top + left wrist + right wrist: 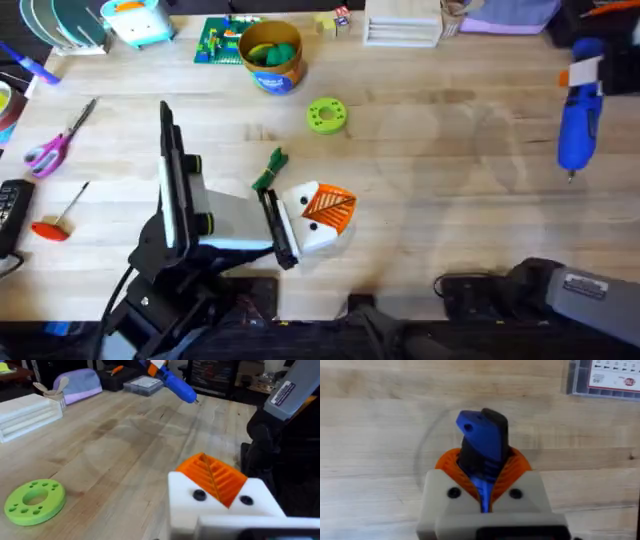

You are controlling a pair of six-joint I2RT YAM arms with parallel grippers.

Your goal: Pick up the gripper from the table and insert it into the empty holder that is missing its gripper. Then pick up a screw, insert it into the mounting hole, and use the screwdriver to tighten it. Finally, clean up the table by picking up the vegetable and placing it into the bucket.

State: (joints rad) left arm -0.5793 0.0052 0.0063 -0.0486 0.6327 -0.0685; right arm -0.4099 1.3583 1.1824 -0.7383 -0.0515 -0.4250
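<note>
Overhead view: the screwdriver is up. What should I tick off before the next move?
1. Screwdriver gripped by the right gripper: ok, fingers closed around its body.
2. Screw seated and ready for tightening: cannot tell.
3. Vegetable in the bucket: not ok, it lies on the table.
4. Bucket upright at the far side of the table: ok.
</note>
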